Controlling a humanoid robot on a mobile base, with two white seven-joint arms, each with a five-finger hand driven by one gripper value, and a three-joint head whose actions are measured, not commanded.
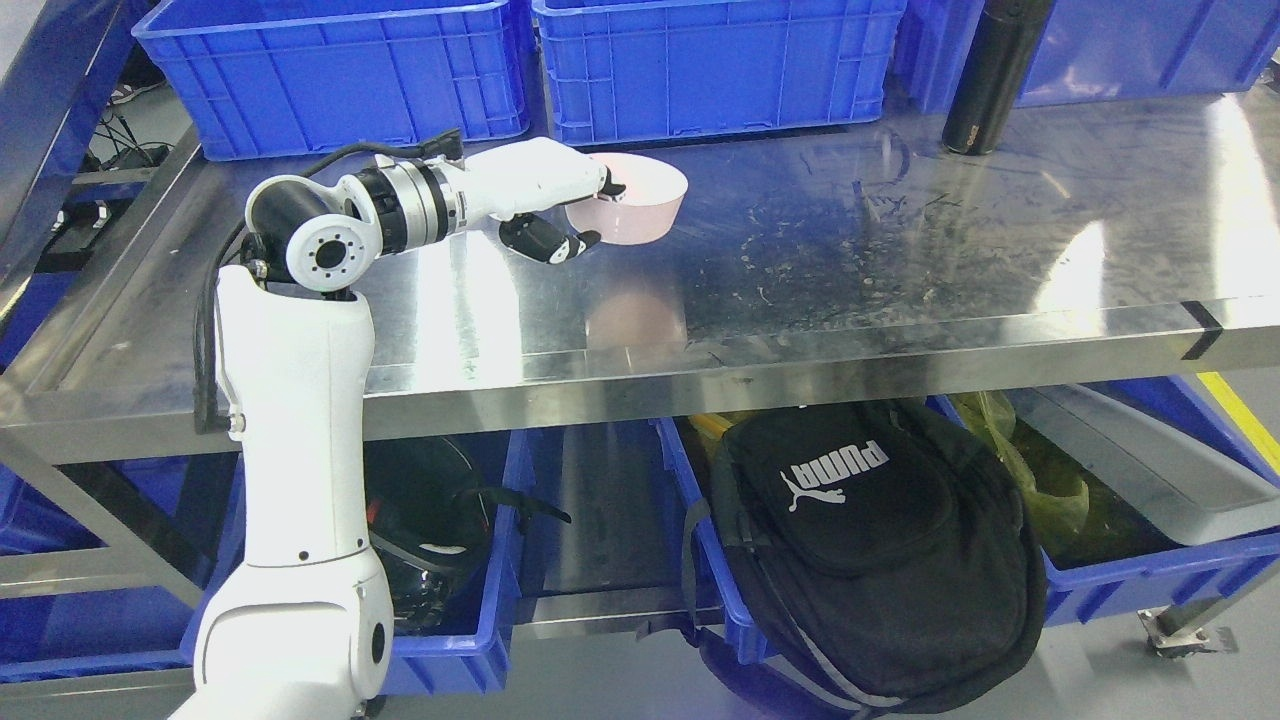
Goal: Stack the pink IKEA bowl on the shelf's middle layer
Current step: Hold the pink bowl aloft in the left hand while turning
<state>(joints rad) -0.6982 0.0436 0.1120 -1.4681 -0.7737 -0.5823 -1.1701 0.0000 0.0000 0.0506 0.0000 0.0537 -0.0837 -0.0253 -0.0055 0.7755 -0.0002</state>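
Currently left hand (560, 205) gripping pink bowl (640, 205) by near-left rim, fingers over edge, thumb beneath. Bowl held upright above steel shelf (850, 250), just before middle blue crate (715, 65), well apart from black bottle (990, 80).

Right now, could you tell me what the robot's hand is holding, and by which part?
The left hand holds the pink bowl by its left rim, fingers over the edge and thumb under the outer wall.
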